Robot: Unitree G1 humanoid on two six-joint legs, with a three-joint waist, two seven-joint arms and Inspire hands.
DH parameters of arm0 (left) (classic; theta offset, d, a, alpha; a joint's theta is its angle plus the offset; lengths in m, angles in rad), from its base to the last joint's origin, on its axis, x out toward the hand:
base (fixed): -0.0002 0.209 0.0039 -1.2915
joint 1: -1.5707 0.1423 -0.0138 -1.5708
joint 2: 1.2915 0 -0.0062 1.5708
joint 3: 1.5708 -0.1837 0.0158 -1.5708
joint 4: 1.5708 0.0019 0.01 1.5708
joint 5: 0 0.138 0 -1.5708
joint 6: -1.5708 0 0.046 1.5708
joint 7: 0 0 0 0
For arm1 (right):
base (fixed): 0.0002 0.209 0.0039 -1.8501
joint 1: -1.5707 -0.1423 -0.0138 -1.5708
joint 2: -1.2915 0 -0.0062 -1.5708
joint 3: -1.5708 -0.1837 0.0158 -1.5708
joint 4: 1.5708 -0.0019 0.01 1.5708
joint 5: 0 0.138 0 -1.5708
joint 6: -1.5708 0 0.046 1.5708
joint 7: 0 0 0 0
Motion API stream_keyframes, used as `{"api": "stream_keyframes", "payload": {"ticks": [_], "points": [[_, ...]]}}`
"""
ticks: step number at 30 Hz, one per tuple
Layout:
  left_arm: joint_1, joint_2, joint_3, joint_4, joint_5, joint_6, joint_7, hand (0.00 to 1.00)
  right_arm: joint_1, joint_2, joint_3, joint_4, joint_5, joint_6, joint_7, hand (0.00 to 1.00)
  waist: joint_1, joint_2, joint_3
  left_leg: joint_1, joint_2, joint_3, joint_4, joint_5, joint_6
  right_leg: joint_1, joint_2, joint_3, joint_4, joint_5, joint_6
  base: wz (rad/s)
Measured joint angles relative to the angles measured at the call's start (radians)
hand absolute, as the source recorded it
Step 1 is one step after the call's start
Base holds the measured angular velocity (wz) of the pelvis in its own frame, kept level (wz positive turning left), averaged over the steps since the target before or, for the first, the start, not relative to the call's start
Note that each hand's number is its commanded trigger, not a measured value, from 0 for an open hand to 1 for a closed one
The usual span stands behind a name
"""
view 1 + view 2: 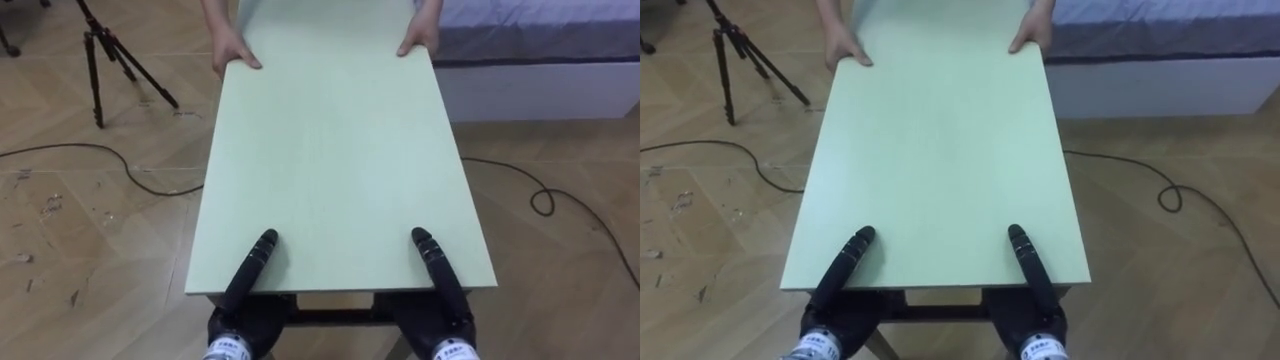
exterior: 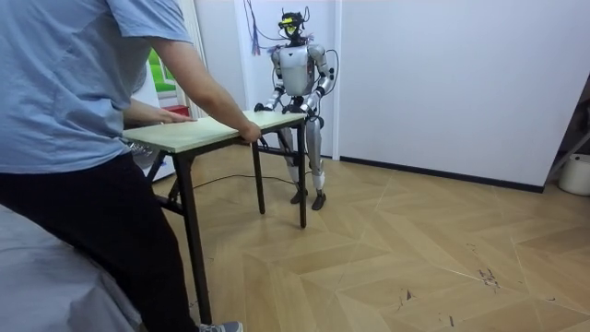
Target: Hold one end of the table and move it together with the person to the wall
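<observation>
– Gripping the bench [image 1: 330,150]?
– Yes: left hand [image 1: 250,275] and right hand [image 1: 438,270] each clamp its near edge, thumb on top. Beyond them, a person's hands [image 1: 232,50] hold the far end.

The floor [image 1: 80,230] is brown wood laid in a zigzag. Far ahead of the left hand's fingers [image 1: 262,245], off to their left, stands a black tripod [image 1: 105,55]. A black cable [image 1: 130,175] lies on the floor left of them. Far ahead of the right hand's fingers [image 1: 425,245], off to their right, is a bed [image 1: 540,90] with a white base and grey cover. Another cable [image 1: 545,200] curls on the floor there. The room view's wall [image 2: 442,74] is white.
</observation>
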Motion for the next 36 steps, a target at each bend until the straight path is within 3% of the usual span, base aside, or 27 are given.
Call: {"api": "stream_keyframes", "payload": {"ticks": [5,15,16,21,27,29,31,33,36], "points": [[0.011,-0.012,0.000,-0.006,0.028,-0.008,-0.007,1.00,0.008,-0.002,0.001,-0.009,-0.005,-0.004,0.000,1.00,0.000,0.006,0.0019,-0.005,0.008,0.001,0.000,0.000,0.000,-0.005,0.001,-0.001,0.003,0.000,0.000,0.00],[0.025,-0.008,-0.009,-0.009,0.025,-0.016,-0.013,1.00,0.009,-0.020,0.013,-0.012,0.008,-0.007,0.000,1.00,-0.001,0.012,0.0042,-0.017,0.009,0.007,0.023,0.000,0.000,-0.018,0.002,0.010,0.018,0.001,-0.001,-0.01],[0.026,-0.008,-0.013,-0.009,0.026,-0.018,-0.014,1.00,0.010,-0.020,0.013,-0.012,0.010,-0.010,0.002,1.00,-0.001,0.013,0.0078,-0.022,0.009,0.003,0.037,0.000,0.000,-0.020,0.001,0.009,0.021,0.001,-0.001,0.00],[0.030,-0.006,-0.022,-0.011,0.028,-0.037,-0.035,1.00,0.016,-0.020,0.022,-0.012,0.014,-0.026,0.027,1.00,0.002,0.012,0.0100,-0.098,0.024,0.007,0.130,-0.010,-0.009,-0.079,0.006,0.011,0.056,0.003,-0.007,-0.03],[0.036,0.001,-0.023,-0.012,0.030,-0.037,-0.053,1.00,0.025,-0.021,0.021,-0.013,0.008,-0.027,0.043,1.00,0.003,0.017,0.0072,-0.239,0.062,0.002,0.356,-0.023,-0.024,-0.132,0.022,-0.013,0.086,0.007,-0.035,-0.05],[0.062,-0.004,-0.025,-0.014,0.028,-0.048,-0.058,1.00,0.033,-0.021,0.027,-0.013,-0.006,-0.023,0.042,1.00,0.011,0.035,0.0046,-0.256,0.117,0.003,0.555,-0.056,-0.062,-0.124,0.032,-0.079,0.087,0.008,-0.045,-0.30],[0.077,-0.004,-0.024,-0.014,0.028,-0.051,-0.069,1.00,0.038,-0.027,0.033,-0.013,-0.007,-0.024,0.044,1.00,0.009,0.040,0.0050,-0.224,0.143,-0.007,0.615,-0.060,-0.068,-0.121,0.038,-0.118,0.090,0.009,-0.048,-0.12],[0.077,-0.004,-0.028,-0.018,0.029,-0.051,-0.074,1.00,0.041,-0.030,0.033,-0.020,-0.008,-0.029,0.051,1.00,-0.003,0.047,0.0066,-0.189,0.157,-0.012,0.595,-0.084,-0.086,-0.141,0.042,-0.136,0.104,0.009,-0.048,0.16],[0.077,-0.006,-0.032,-0.029,0.028,-0.052,-0.074,1.00,0.041,-0.042,0.034,-0.037,-0.007,-0.033,0.051,1.00,-0.009,0.063,0.0114,-0.121,0.167,-0.013,0.470,-0.160,-0.095,-0.175,0.044,-0.170,0.131,0.015,-0.047,0.00]]}}
